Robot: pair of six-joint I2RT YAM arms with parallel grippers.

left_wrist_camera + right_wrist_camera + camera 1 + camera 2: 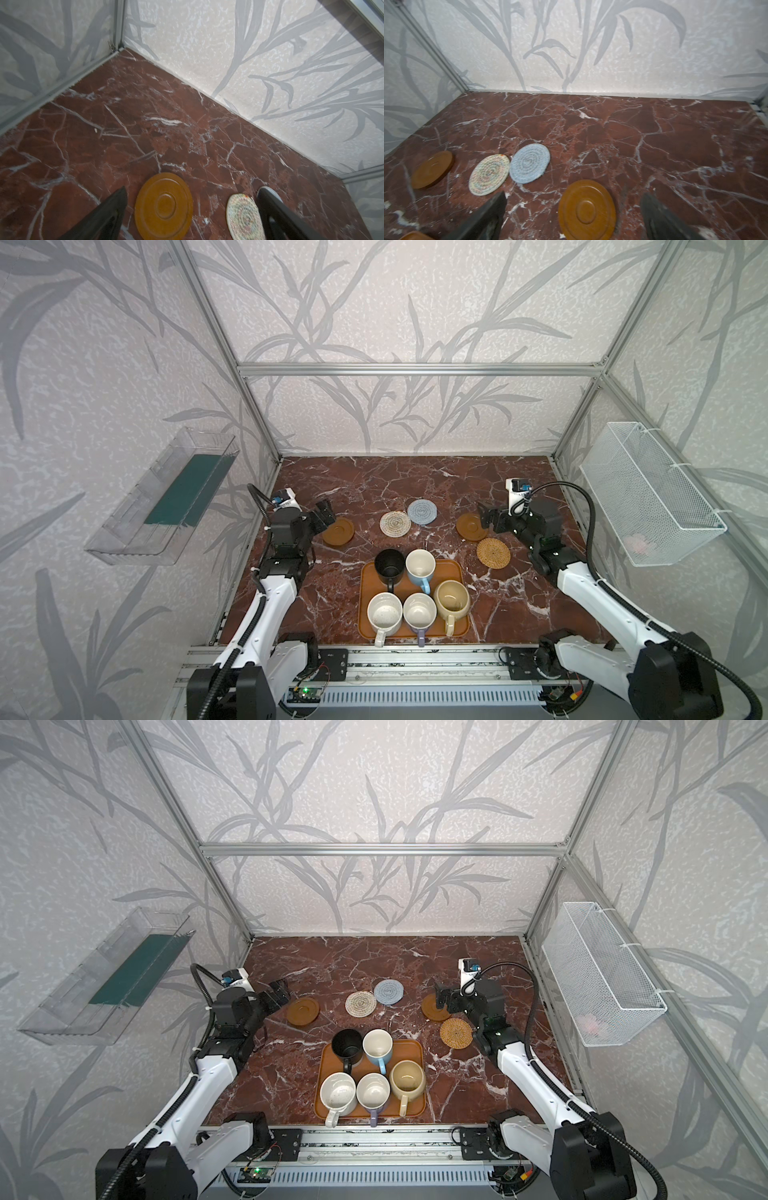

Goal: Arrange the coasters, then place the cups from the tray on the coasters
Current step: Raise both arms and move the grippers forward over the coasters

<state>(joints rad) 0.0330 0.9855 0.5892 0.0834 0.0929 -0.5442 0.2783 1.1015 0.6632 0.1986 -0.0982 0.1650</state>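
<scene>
Five coasters lie on the marble behind the tray [452, 569]: a brown wooden one [338, 532], cream woven [395, 524], blue-grey woven [422, 512], a second brown wooden one [470, 526] and tan rattan [493, 553]. On the tray stand the cups: black [390, 565], light blue [420, 566], beige-yellow [451, 599], speckled white [385, 612] and lavender [419, 611]. My left gripper [326, 512] hovers open over the left wooden coaster [164, 205]. My right gripper [484, 516] hovers open over the right wooden coaster [586, 209]. Neither holds anything.
A clear plastic bin [166, 497] hangs on the left wall. A white wire basket [648, 497] hangs on the right wall. Aluminium posts stand at the back corners. Bare marble [415, 477] runs behind the coasters to the back wall.
</scene>
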